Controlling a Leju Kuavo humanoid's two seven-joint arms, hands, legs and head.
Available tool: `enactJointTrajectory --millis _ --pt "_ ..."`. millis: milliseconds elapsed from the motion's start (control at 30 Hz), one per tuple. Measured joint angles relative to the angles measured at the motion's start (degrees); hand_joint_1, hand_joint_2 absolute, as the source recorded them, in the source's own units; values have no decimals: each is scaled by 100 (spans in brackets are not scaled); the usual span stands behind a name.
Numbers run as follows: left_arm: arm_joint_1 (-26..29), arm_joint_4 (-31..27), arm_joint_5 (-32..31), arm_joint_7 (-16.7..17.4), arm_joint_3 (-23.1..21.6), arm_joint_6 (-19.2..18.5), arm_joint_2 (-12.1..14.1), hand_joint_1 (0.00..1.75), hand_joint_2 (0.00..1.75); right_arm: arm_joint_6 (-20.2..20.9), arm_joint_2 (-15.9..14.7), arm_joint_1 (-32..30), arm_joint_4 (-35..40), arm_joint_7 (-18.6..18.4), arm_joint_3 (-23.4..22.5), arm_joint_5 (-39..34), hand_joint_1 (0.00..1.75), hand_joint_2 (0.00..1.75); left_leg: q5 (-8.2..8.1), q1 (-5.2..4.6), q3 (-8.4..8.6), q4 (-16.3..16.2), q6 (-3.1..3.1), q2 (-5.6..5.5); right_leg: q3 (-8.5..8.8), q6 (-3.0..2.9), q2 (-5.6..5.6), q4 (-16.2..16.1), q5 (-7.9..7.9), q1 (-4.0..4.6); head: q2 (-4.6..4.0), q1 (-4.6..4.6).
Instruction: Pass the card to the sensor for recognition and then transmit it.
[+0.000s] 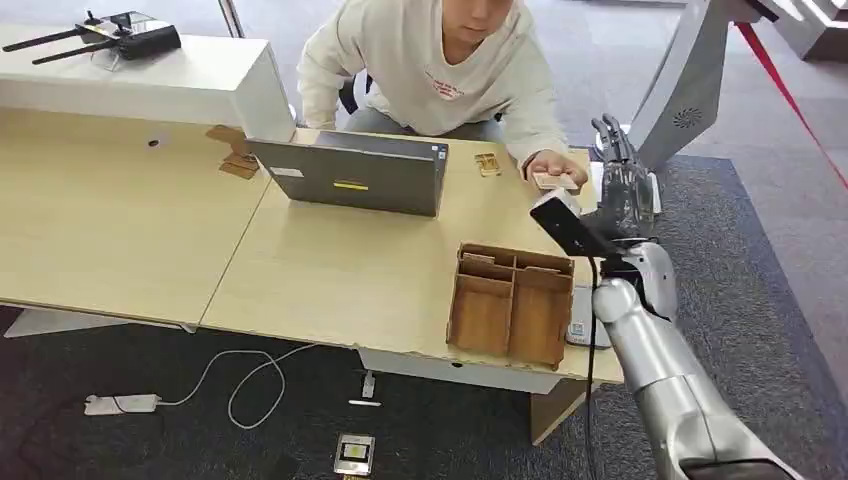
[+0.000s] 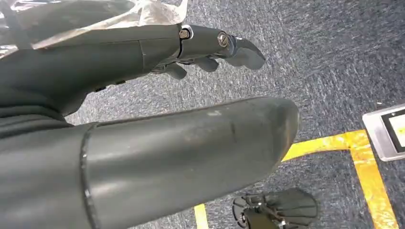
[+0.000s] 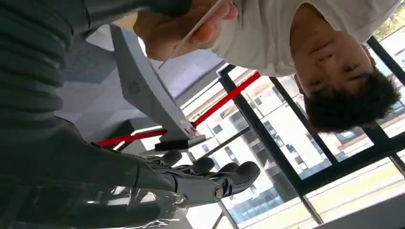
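Observation:
A person in a cream sweatshirt leans over the far side of the table and holds a pale card [image 1: 555,181] in one hand at the table's right end. My right hand [image 1: 620,180] is raised just right of that card, fingers straight up and apart, holding nothing. In the right wrist view the card [image 3: 191,33] is pinched in the person's fingers, apart from my right hand [image 3: 205,176]. A small white device [image 1: 583,322] lies at the table's right edge, partly behind my forearm. My left hand [image 2: 191,52] hangs over the carpet, empty, fingers extended.
A wooden compartment tray [image 1: 512,303] stands near the table's front right. A grey laptop [image 1: 352,175] sits mid-table, small wooden pieces [image 1: 487,164] on either side of it. On the carpet lie a small screen device [image 1: 354,455], a white cable [image 1: 240,380] and yellow tape [image 2: 353,143].

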State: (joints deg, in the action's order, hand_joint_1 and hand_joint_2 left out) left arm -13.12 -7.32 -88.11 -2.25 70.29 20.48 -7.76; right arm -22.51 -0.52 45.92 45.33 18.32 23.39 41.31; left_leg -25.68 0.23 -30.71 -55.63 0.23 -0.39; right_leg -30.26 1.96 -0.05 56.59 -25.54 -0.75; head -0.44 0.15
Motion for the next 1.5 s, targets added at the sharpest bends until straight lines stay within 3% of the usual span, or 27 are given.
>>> enactJointTrajectory --millis 600,1033,1233,1500 --pt "-1 0 -7 55 -44 0 0 0 0 323 11 42 -197 46 0 -142 175 175 0 0 0 0 0 1 -3 0 0 0 0 0 0 0" --pt "2 0 2 98 -168 7 0 0 0 310 -18 44 -203 -127 -2 -258 175 175 0 0 1 -1 0 2 -4 0 0 0 0 0 0 -2" --pt "41 0 31 61 -166 92 0 0 0 15 -300 121 -321 -317 -134 -376 175 175 -1 0 0 -3 1 -1 -6 0 0 -3 0 -3 0 -2" --pt "106 0 35 50 -155 129 0 0 0 -116 -1121 72 -723 -395 -503 -293 175 175 -5 -4 -2 -6 6 0 -7 2 0 -6 0 -12 0 -2"
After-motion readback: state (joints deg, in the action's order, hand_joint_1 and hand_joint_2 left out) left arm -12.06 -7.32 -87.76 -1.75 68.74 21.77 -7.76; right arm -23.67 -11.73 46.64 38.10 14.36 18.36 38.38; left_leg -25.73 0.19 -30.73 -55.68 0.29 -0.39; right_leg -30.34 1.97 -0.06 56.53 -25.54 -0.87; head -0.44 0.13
